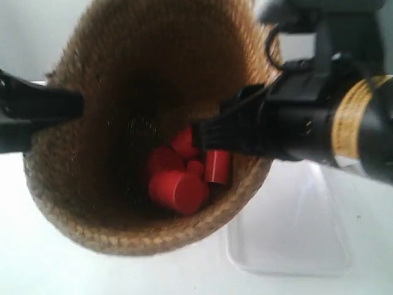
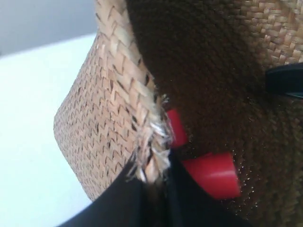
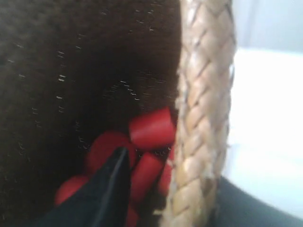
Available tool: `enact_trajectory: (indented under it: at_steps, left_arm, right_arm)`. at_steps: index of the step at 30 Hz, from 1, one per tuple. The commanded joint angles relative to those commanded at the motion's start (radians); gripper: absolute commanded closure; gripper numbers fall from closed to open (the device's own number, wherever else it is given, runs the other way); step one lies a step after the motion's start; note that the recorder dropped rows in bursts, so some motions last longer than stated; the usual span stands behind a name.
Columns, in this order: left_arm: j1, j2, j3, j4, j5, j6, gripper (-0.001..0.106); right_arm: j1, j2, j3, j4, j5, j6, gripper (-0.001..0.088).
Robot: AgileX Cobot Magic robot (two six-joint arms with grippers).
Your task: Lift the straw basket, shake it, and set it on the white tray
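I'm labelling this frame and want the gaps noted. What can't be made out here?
- Red pieces in the straw basket: count unclear in all views; they overlap, and the right pincer covers some.
- White tray: exterior view, partly hidden behind the basket and the arm at the exterior view's right.
- Left pincer: left wrist view's edge cuts off all but its fingers.

My right claw (image 3: pixel 182 189) straddles the straw basket (image 1: pixel 123 74) at its braided rim. Just past its inner finger, red cylinders (image 3: pixel 150 128) pile against the wall, so room there is tight. Beyond its outer finger I see open white tabletop (image 3: pixel 270 118). My left claw (image 2: pixel 154 184) is shut at the opposite rim, with two cylinders close beside its inner finger. Below the claw at the exterior view's right, the white tray (image 1: pixel 295 239) lies open.
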Motion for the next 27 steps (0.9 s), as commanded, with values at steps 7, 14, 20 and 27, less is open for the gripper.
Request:
enact_trajectory:
  at_steps: [7, 14, 20, 27]
  left_arm:
    - [0.000, -0.044, -0.004, -0.011, -0.177, 0.002, 0.105]
    - [0.000, -0.016, -0.105, -0.004, 0.008, -0.006, 0.105]
    - [0.000, 0.052, -0.018, -0.010, -0.081, -0.038, 0.105]
    - [-0.002, 0.038, 0.010, 0.026, -0.161, -0.013, 0.105]
  right_arm:
    - [-0.005, -0.036, 0.031, -0.134, 0.019, 0.080, 0.0868]
    - [0.025, -0.045, -0.047, -0.011, 0.001, -0.059, 0.0868]
    - [-0.013, 0.099, -0.015, -0.148, 0.134, 0.069, 0.0868]
    - [0.008, 0.132, -0.019, -0.276, 0.161, 0.253, 0.0868]
